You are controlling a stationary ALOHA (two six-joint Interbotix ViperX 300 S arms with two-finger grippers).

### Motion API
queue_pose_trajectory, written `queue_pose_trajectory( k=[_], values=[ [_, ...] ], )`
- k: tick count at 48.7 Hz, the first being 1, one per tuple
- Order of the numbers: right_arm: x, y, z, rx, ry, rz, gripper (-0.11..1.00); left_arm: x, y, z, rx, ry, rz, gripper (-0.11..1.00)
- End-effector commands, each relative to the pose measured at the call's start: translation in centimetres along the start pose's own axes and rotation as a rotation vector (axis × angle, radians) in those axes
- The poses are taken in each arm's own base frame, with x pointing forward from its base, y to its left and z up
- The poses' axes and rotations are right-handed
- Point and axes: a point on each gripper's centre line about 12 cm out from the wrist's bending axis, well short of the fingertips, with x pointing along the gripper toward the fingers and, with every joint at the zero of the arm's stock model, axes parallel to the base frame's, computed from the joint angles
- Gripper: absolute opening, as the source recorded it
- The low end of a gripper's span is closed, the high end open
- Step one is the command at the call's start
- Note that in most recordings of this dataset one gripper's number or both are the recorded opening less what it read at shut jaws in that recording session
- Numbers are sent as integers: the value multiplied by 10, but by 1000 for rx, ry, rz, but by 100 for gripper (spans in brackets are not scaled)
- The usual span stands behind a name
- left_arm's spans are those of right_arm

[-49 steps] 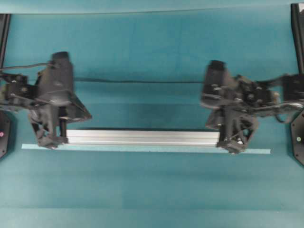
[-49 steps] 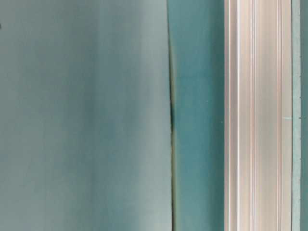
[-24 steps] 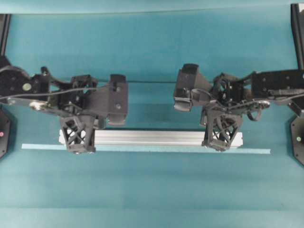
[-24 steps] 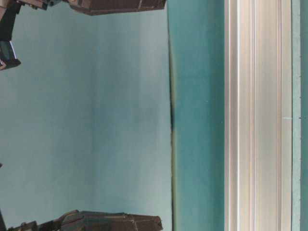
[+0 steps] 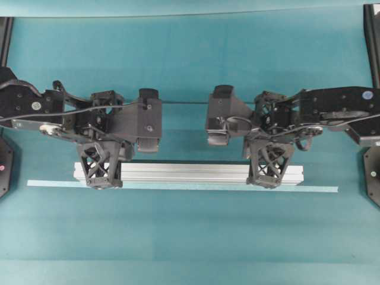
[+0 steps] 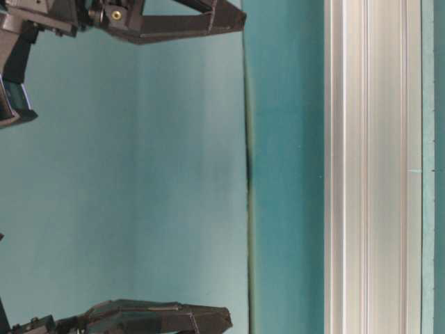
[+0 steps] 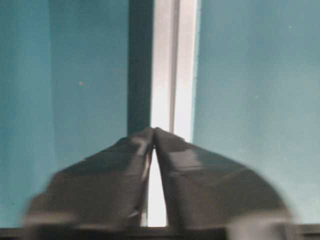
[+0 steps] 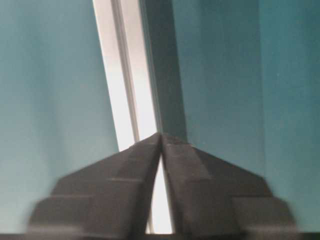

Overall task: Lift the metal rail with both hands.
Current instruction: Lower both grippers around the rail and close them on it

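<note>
**One rail, two grippers over it**

One metal rail point(image 5: 187, 173) lies on the teal table point(image 5: 190, 237), beside one tape strip point(image 5: 314, 189). The left gripper point(image 5: 102, 167) and right gripper point(image 5: 268, 167) hang above it, fingers tips-together in wrist views. Both have edged inward since half a second ago.

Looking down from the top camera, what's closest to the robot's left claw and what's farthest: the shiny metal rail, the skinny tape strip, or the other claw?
1. Metal rail: right beneath the left gripper.
2. Tape strip: along the rail's lower edge in the picture, just past the fingertips.
3. Right gripper: far along the rail, near its other end.
</note>
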Motion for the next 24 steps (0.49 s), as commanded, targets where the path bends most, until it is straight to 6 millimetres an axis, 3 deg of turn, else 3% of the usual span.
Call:
queue_pose_trajectory(
  k=[1, 7, 12, 24],
  values=[
    [2, 3, 2, -8, -1, 11, 44, -1, -2, 2, 14, -25, 0, 37],
    [4, 13, -2, -76, 1, 15, 79, 3, -5, 2, 0, -62, -5, 76],
    [6, 14, -3, -85, -11, 15, 95, 9, -4, -2, -24, -43, -5, 96],
    [14, 13, -7, -95, -18, 15, 96, 20, -6, -9, -19, -31, -7, 97]
  ],
)
